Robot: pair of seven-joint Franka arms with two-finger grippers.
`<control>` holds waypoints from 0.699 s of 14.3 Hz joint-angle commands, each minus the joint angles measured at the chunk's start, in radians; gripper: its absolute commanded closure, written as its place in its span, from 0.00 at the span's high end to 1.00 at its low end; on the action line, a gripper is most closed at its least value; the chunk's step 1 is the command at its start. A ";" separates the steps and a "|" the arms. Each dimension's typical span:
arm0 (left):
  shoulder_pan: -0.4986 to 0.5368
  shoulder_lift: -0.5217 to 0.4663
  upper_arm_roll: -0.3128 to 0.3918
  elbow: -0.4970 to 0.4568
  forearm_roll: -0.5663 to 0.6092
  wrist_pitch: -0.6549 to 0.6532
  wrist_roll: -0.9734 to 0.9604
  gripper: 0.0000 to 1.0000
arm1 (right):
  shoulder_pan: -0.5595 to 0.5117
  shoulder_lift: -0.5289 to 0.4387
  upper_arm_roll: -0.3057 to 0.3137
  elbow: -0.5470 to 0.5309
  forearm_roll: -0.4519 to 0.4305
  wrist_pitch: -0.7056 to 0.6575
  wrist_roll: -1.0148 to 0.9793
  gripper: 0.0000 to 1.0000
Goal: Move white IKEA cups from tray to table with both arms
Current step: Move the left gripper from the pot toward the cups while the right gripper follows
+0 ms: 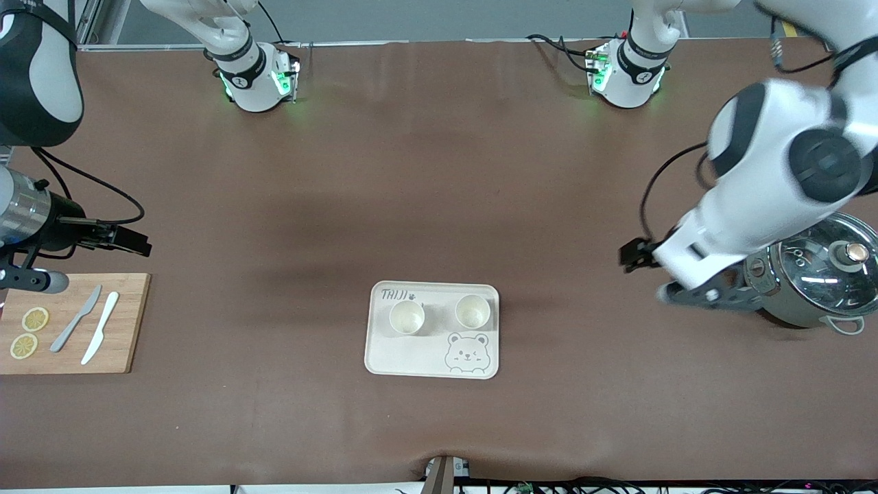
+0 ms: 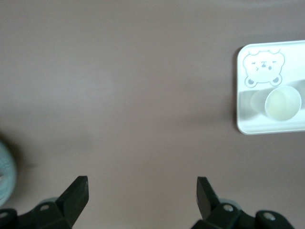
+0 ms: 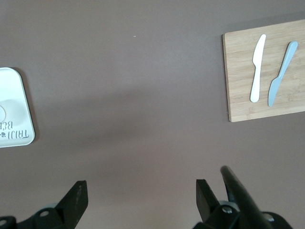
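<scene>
Two white IKEA cups [image 1: 407, 318] [image 1: 472, 311] stand upright side by side on the cream bear-print tray [image 1: 411, 358] at the middle of the table. My left gripper [image 1: 630, 256] hangs open and empty over bare table between the tray and a pot. The left wrist view shows its gripper [image 2: 143, 188] open, with one cup [image 2: 282, 102] on the tray [image 2: 267, 126] well away from it. My right gripper [image 1: 134, 241] is open and empty over the table beside a cutting board. In its wrist view the right gripper [image 3: 141, 191] is over bare table, with the tray's edge [image 3: 16, 109] off to one side.
A wooden cutting board [image 1: 130, 322] at the right arm's end carries a grey knife [image 1: 75, 319], a white knife [image 1: 100, 327] and two lemon slices [image 1: 29, 333]. A steel pot with a glass lid [image 1: 820, 281] stands at the left arm's end, under the left arm.
</scene>
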 commanded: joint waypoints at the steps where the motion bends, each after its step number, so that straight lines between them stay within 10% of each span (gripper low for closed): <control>1: -0.045 0.113 -0.002 0.091 -0.008 0.038 -0.066 1.00 | 0.008 -0.004 0.000 -0.005 0.025 0.004 0.019 1.00; 10: -0.174 0.259 0.004 0.095 -0.008 0.299 -0.258 1.00 | 0.135 0.051 -0.002 -0.004 0.056 0.108 0.219 1.00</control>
